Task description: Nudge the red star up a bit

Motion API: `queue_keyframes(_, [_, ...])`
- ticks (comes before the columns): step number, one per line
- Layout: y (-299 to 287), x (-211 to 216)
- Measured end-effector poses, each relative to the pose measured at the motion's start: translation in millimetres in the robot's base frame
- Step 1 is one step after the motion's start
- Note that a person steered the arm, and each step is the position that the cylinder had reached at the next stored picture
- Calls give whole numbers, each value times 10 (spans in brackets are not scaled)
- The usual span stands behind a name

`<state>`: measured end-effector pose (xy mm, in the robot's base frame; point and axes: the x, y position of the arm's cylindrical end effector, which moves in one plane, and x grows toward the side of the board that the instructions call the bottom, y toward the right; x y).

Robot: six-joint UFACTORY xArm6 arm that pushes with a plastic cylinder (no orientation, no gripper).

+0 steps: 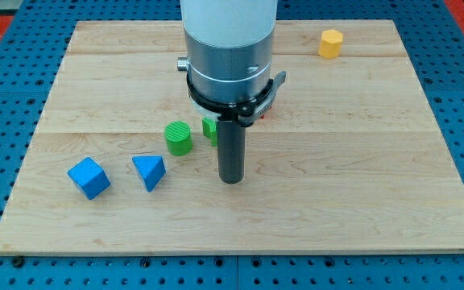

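Observation:
My tip (231, 180) rests on the wooden board (361, 177) at the middle, a little below centre. Only a small red sliver of the red star (264, 114) shows, just right of the arm's collar and above and to the right of my tip; the arm's body hides the rest of it, so I cannot make out its shape. My tip is not touching it.
A green cylinder (179, 138) stands left of my tip, and a second green block (209, 129), partly hidden by the rod, sits beside it. A blue cube (89, 177) and a blue triangular block (149, 171) lie at the lower left. A yellow hexagonal block (330, 43) is at the top right.

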<state>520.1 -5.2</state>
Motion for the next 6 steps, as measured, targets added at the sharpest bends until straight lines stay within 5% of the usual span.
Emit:
queue_keyframes(1, [-52, 162])
queue_keyframes(3, [894, -479])
queue_keyframes(4, [698, -905])
queue_keyframes(6, [-500, -1092])
